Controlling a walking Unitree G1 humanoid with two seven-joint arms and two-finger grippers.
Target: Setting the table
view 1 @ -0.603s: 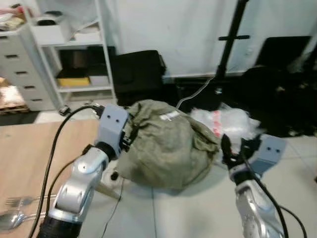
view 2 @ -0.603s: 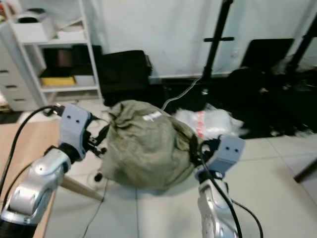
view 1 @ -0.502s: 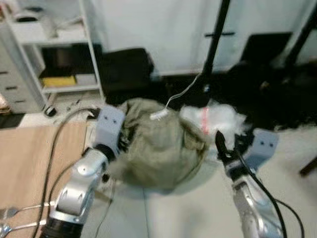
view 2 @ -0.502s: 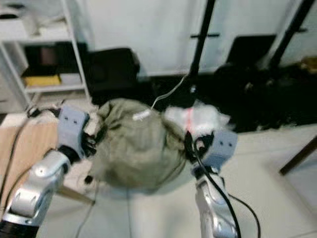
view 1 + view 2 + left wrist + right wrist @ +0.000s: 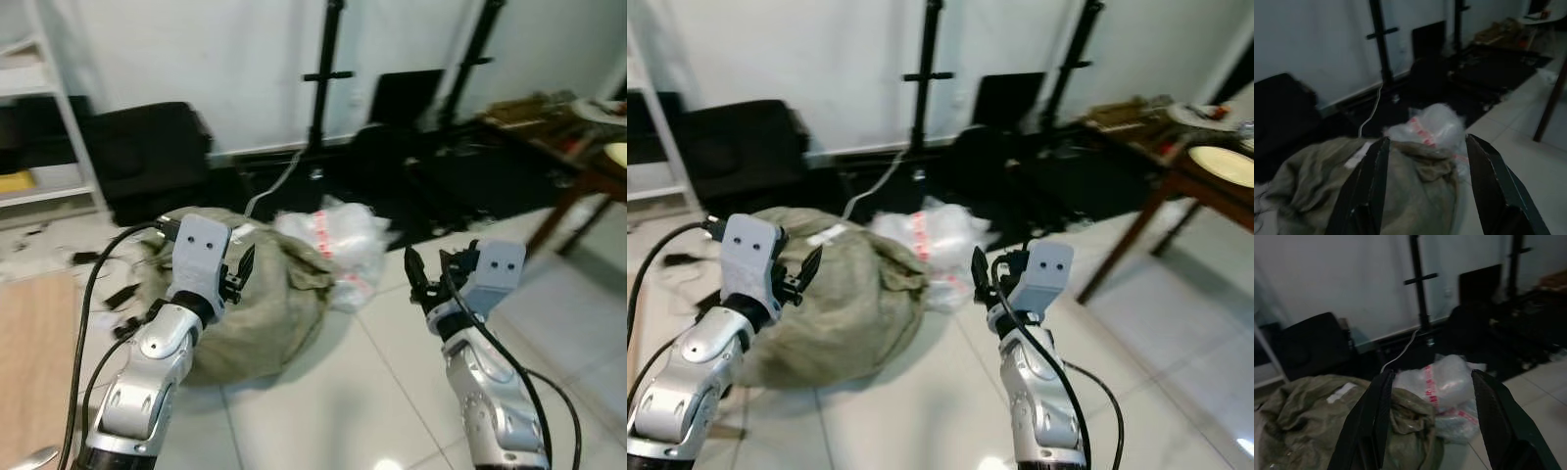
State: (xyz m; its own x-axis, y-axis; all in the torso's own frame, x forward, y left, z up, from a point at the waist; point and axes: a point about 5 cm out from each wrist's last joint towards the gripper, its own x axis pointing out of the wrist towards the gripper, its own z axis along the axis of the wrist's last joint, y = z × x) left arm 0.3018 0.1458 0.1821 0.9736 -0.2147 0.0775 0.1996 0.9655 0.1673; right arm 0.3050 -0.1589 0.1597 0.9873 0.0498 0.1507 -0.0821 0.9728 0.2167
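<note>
Both arms are raised in front of me over the tiled floor. My left gripper (image 5: 238, 271) is open and holds nothing; past its fingers (image 5: 1369, 186) lies a green sack (image 5: 1327, 196). My right gripper (image 5: 428, 274) is also open and holds nothing. At the far right stands a dark wooden table (image 5: 1176, 181) with a pale plate (image 5: 1225, 162) on it and more dishes (image 5: 1200, 113) at its far end. A light wooden tabletop (image 5: 24, 362) sits at my lower left, with a spoon tip (image 5: 34, 456) at the bottom edge.
The green sack (image 5: 260, 308) and a white plastic bag (image 5: 338, 240) lie on the floor just ahead. Black stands (image 5: 328, 69), black cases (image 5: 147, 147) and dark gear line the white wall. A white shelf (image 5: 54, 108) is at the far left. Pale tiles (image 5: 343, 392) lie open ahead.
The camera has swung to the right: the shelf, drawers and light tabletop slid left, and the dark table with the plate came into view. Both arms have moved and turned a little, still raised.
</note>
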